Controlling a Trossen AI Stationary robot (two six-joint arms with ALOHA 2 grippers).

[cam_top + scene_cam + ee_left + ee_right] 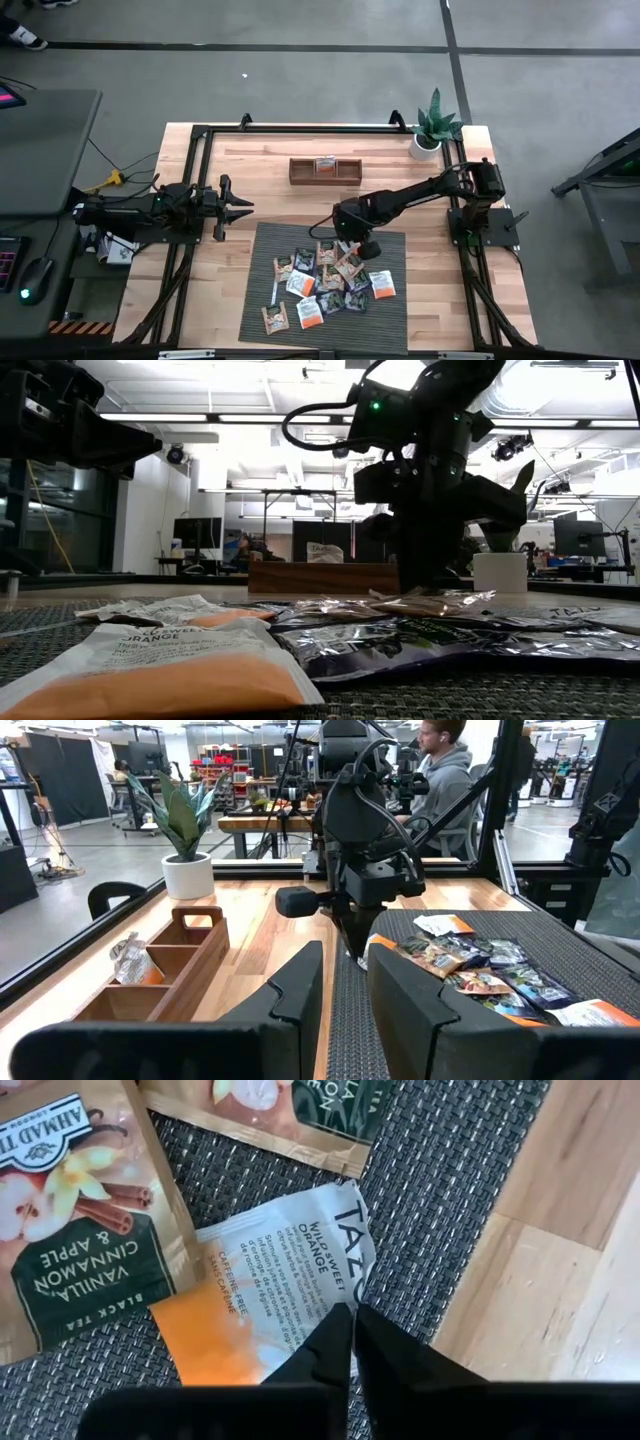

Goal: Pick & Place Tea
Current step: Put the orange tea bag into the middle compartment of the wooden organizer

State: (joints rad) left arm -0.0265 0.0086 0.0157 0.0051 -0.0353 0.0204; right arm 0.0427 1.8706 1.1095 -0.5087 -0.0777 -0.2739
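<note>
Orange-and-white tea sachet (283,1295), lying at the dark mat's (390,310) far edge among the other tea, is being pinched at its rim by the right gripper (352,1342), a shallow bite probably risking slipping on lifting.

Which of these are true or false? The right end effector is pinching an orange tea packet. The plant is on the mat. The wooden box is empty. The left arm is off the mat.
1. True: the right end effector is shut on the orange-and-white paper tea sachet.
2. False: the green potted plant stands on the bare wooden table, off the dark woven mat.
3. False: the brown wooden tray holds a sachet.
4. True: the left end effector waits beside the mat.
</note>
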